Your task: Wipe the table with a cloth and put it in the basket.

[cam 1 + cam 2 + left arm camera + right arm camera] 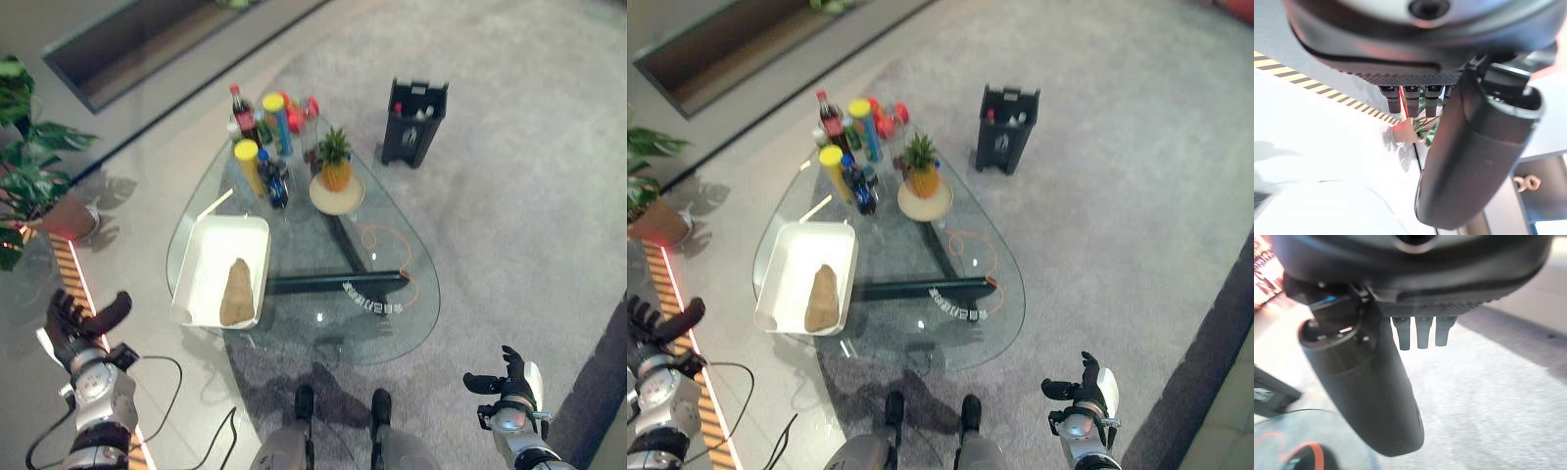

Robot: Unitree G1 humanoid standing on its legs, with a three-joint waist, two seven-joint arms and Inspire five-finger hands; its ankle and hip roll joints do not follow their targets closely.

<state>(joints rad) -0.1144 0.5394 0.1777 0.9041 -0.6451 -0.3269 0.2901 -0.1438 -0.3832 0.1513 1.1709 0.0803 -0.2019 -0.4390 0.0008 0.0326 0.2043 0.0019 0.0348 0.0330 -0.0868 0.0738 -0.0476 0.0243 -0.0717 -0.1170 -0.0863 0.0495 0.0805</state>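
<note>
Left eye view: brown cloth [236, 292] lies in white basket [196, 257] on glass worktop [402, 313], to the right of left hand. Left hand [76, 323] raised beside worktop, fingers [1394, 100] relaxed, wide, holding nothing. Right hand [509, 384] near worktop's near edge, fingers [1422, 335] straight, empty. Bottles [257, 132], pineapple [335, 162] at far end.

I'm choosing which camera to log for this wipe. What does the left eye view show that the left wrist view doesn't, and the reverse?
The left eye view shows the glass table, the white basket holding the brown cloth, bottles, a pineapple and the open right hand. The left wrist view adds the left hand's straight fingers from close up, holding nothing. Both show the left hand and the potted plant.
</note>
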